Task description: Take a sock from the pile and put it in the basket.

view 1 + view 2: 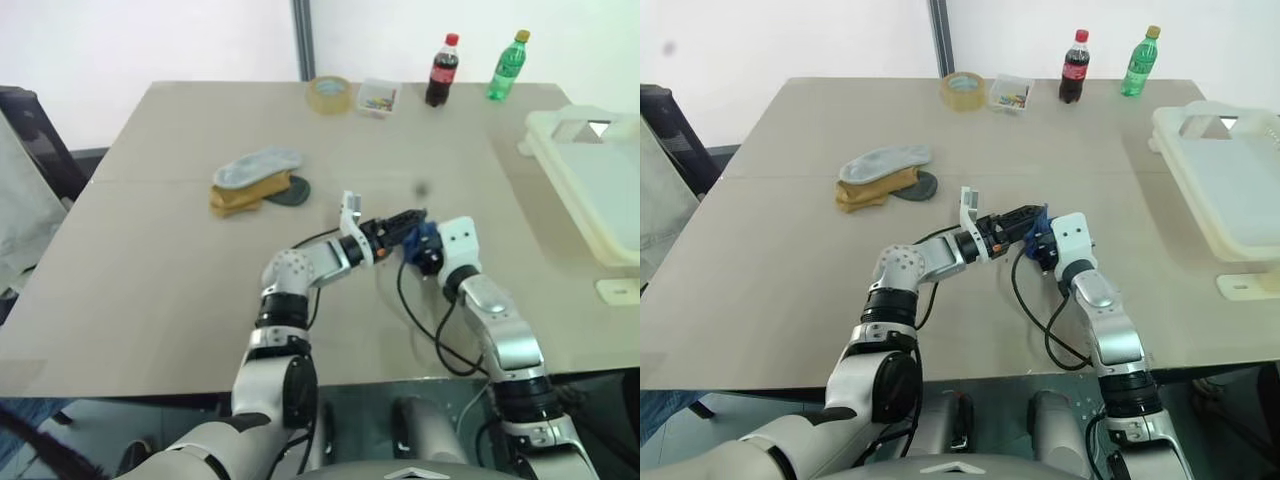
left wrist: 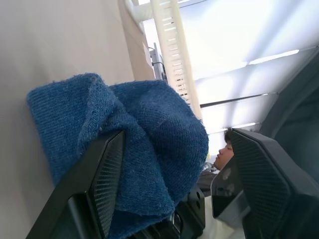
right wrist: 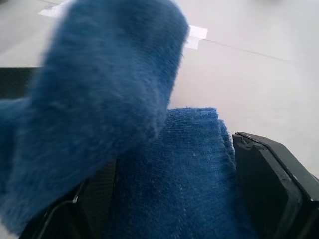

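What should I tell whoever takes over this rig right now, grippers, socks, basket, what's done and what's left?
Left gripper: jaws open around the blue sock.
Right gripper: the same sock sits between its fingers; grip unclear.
The sock is bunched between both grippers, above the table.
Pile: grey, mustard and dark socks, to the robot's left.
Basket: far right.
Done: sock taken from the pile.
Left: carry it to the basket and drop it in.
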Controlling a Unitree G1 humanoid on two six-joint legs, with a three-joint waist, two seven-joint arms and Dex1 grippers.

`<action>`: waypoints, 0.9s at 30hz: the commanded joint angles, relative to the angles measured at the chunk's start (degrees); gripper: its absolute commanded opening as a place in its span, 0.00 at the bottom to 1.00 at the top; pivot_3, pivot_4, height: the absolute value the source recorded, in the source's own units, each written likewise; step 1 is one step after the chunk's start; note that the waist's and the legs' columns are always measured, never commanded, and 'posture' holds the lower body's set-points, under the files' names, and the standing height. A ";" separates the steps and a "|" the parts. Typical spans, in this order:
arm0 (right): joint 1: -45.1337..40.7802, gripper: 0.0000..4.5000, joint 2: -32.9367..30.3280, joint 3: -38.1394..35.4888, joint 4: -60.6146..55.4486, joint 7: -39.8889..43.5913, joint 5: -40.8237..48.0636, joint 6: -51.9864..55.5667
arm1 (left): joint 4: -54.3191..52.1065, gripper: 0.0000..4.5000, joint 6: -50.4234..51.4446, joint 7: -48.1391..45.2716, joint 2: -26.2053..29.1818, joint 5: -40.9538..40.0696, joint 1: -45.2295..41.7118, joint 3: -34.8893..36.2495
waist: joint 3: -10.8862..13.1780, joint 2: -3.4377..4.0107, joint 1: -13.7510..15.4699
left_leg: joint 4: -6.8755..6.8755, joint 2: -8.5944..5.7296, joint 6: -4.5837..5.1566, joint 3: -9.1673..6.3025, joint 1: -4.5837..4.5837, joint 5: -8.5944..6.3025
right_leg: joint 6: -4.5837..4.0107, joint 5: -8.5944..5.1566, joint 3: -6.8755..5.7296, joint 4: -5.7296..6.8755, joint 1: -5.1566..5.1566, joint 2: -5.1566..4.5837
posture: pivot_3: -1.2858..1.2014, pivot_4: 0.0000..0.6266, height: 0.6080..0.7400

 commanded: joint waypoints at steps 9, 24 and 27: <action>0.90 0.82 -11.91 -0.31 -20.76 7.81 -0.02 19.27 | -1.28 0.79 1.00 -1.73 -0.64 -0.55 -1.02 -2.34 | 0.07 -0.04 0.06 | 0.00 0.00 0.01 0.00 -0.06 0.00 | -0.15 -0.09 -0.01 0.01 -0.08 0.00 | 0.52 0.24 1.00; 1.87 0.99 -3.16 -16.28 -32.83 8.23 17.82 41.19 | 6.62 0.79 -1.47 -5.84 -1.42 1.82 -5.51 -4.91 | 0.09 -0.06 -0.02 | 0.00 0.00 0.01 -0.01 -0.07 -0.01 | -0.14 -0.08 -0.01 0.02 -0.10 0.00 | 0.52 0.24 1.00; 1.00 0.99 -3.59 -15.03 -29.04 6.55 16.46 38.89 | 6.97 0.79 -1.57 -6.34 -1.46 2.13 -5.63 -5.08 | 0.09 -0.05 -0.01 | 0.00 0.00 0.01 -0.01 -0.07 0.00 | -0.12 -0.07 -0.01 0.06 -0.12 0.01 | 0.52 0.24 1.00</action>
